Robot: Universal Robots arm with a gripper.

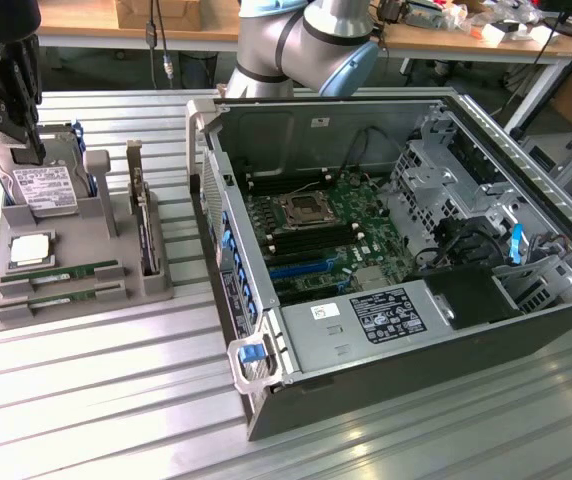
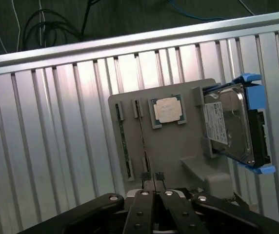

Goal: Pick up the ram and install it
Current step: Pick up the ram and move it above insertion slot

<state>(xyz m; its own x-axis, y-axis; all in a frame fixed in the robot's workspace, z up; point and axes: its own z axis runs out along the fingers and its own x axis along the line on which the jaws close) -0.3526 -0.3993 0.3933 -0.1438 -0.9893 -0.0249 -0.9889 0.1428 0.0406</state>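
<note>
Two alike green ram sticks lie side by side in slots of the grey tray [image 1: 156, 285]. One ram stick [image 1: 61, 272] [image 2: 142, 144] is next to the processor, the other stick [image 1: 61, 296] [image 2: 125, 146] is nearer the tray's edge. My black gripper [image 1: 34, 152] hangs above the tray's hard-drive end, at the exterior view's left. In the wrist view the gripper [image 2: 154, 176] is shut with nothing between its fingers, well above the tray. Its tips line up near the end of the stick by the processor. I cannot tell which stick is the task's ram.
The tray also holds a hard drive [image 1: 41, 185] in a blue frame, a processor [image 1: 28, 250] and an upright dark card [image 1: 144, 225]. The open computer case [image 1: 266, 400] with its motherboard [image 1: 316, 225] stands at the exterior view's right. The table is ribbed metal.
</note>
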